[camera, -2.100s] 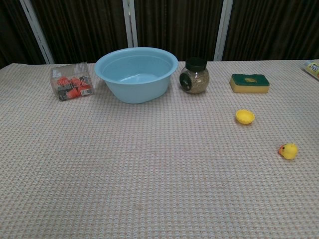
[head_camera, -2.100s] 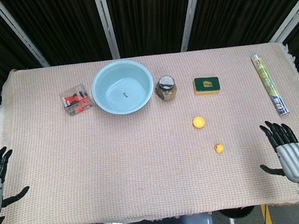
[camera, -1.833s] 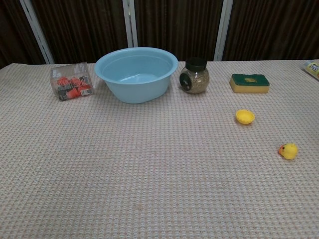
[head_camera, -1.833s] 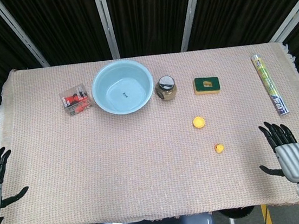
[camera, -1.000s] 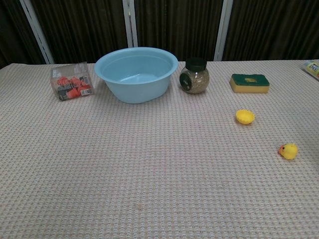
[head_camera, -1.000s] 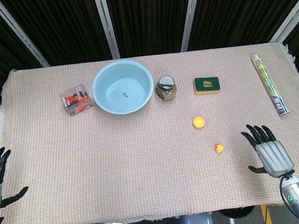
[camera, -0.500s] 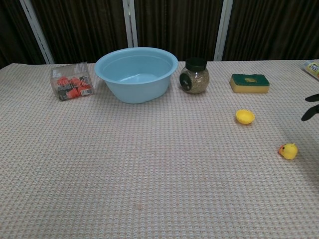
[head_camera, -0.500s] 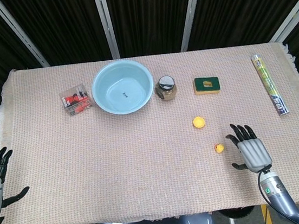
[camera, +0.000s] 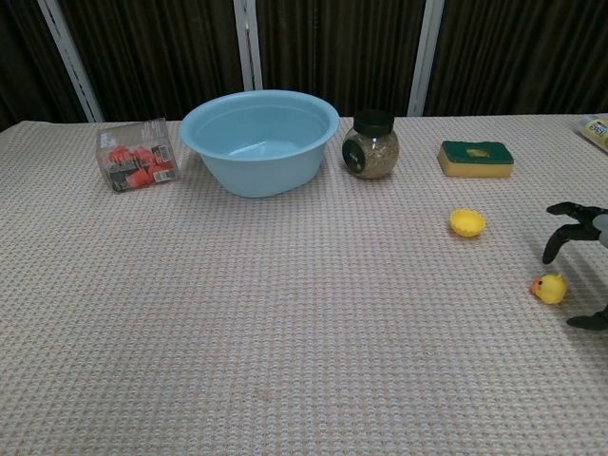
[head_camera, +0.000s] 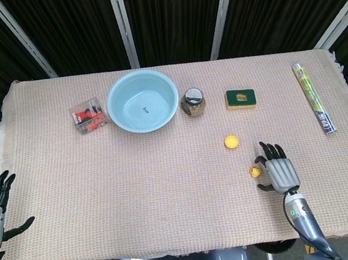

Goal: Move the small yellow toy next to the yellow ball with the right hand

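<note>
The small yellow toy [head_camera: 254, 172] sat on the woven-cloth counter [head_camera: 169, 194], near-right of the yellow ball [head_camera: 231, 141] and apart from it. The right hand [head_camera: 280, 172] was just beside it, fingers [camera: 560, 234] spread wide, holding nothing. A low, gentle pinch is advised: the toy looked rounded, smooth and light.

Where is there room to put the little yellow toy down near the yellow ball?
Bare cloth lies all around the yellow ball: toward the jar, and below it toward the small yellow toy. The right hand crowds the toy's right side.
</note>
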